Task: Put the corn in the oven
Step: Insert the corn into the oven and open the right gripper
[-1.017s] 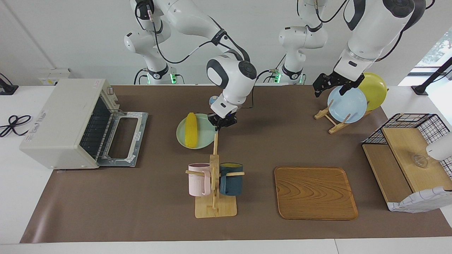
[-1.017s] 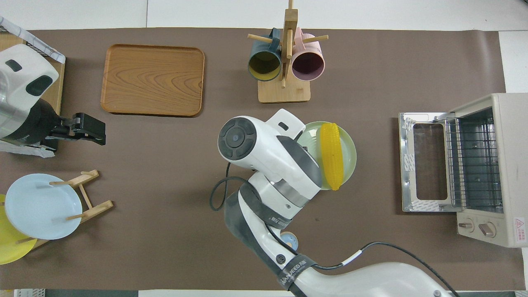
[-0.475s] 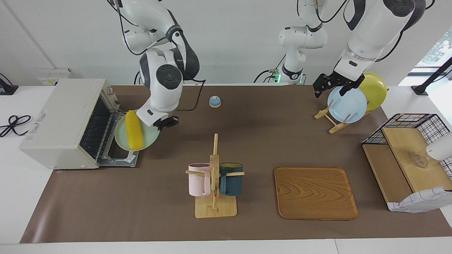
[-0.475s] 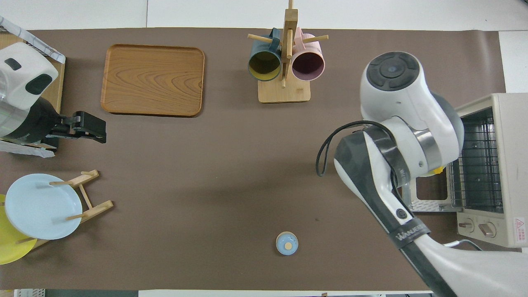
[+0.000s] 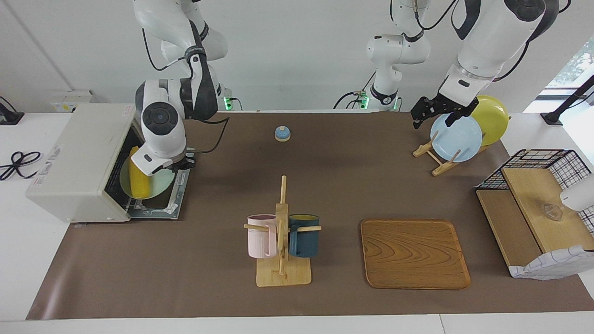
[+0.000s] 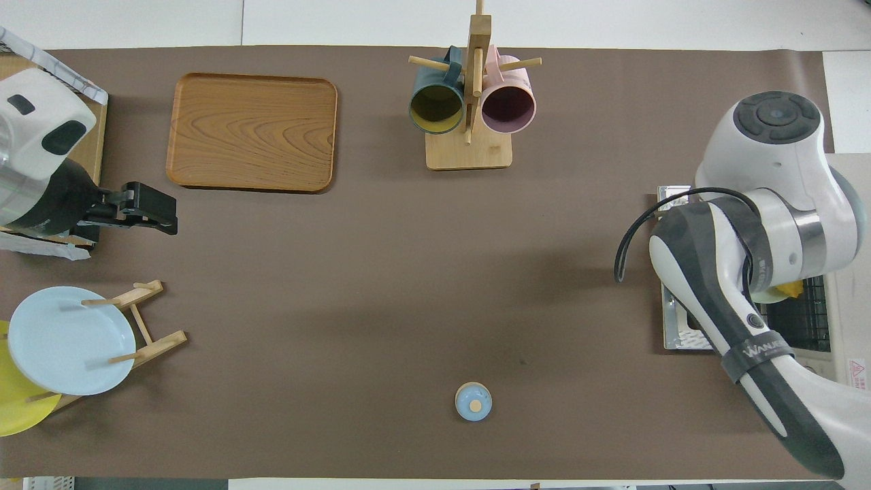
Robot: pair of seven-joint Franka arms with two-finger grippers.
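Observation:
The yellow corn lies on a pale green plate. My right gripper is shut on the plate's rim and holds it tilted at the mouth of the off-white oven, above the lowered door. The corn's end of the plate is inside the opening. In the overhead view my right arm covers most of this; only a tip of the corn shows by the oven. My left gripper waits open over the plate rack; it also shows in the overhead view.
A mug tree with a pink and a dark blue mug stands mid-table. A wooden tray lies beside it. A small blue bell sits near the robots. A rack holds a blue plate and a yellow plate. A wire basket stands at the left arm's end.
My right arm has carried the green plate with the corn from the table's middle to the oven's end and into the oven's mouth. My left arm has not moved.

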